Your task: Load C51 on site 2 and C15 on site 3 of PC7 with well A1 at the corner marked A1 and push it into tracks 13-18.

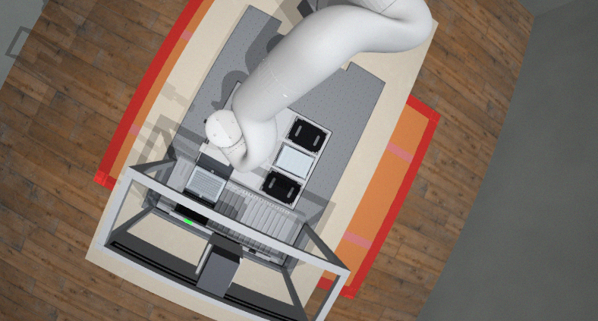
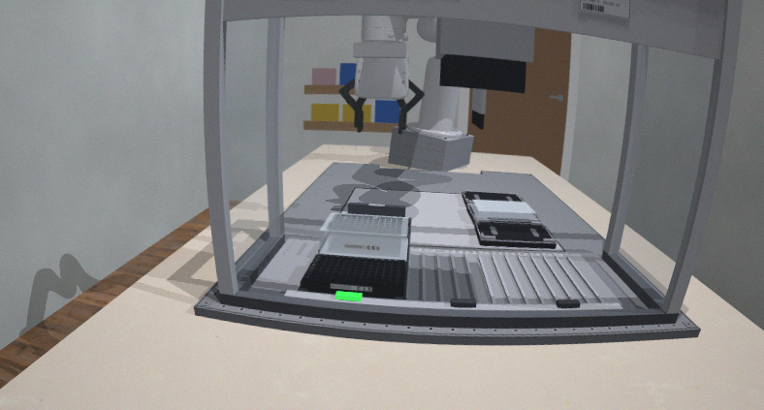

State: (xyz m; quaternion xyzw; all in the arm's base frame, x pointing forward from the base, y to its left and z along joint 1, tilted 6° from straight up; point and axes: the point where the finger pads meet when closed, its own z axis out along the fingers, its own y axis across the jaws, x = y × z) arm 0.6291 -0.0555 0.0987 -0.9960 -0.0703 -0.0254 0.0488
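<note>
The carrier PC7 (image 2: 359, 257) lies in the rails at the left of the exterior view. The green lamp (image 2: 348, 296) behind it is lit, and it also shows in the top view (image 1: 187, 221). A black well plate (image 2: 352, 275) sits on the carrier's deepest site. A taller clear block (image 2: 366, 236) sits flat on the middle site, also seen from above (image 1: 203, 184). The site by the dark handle (image 2: 375, 208) looks empty. The white plate C16 (image 2: 502, 206) sits in the middle nest (image 1: 294, 161). My gripper (image 2: 380, 126) is open and empty, high above the apron behind the handle.
The two outer nests (image 1: 307, 135) (image 1: 282, 187) are empty. The instrument's grey frame posts (image 2: 219, 156) stand around the rails, and its head (image 2: 484, 59) hangs above. The other tracks (image 2: 524, 278) are empty, with dark lamps (image 2: 462, 302) behind them.
</note>
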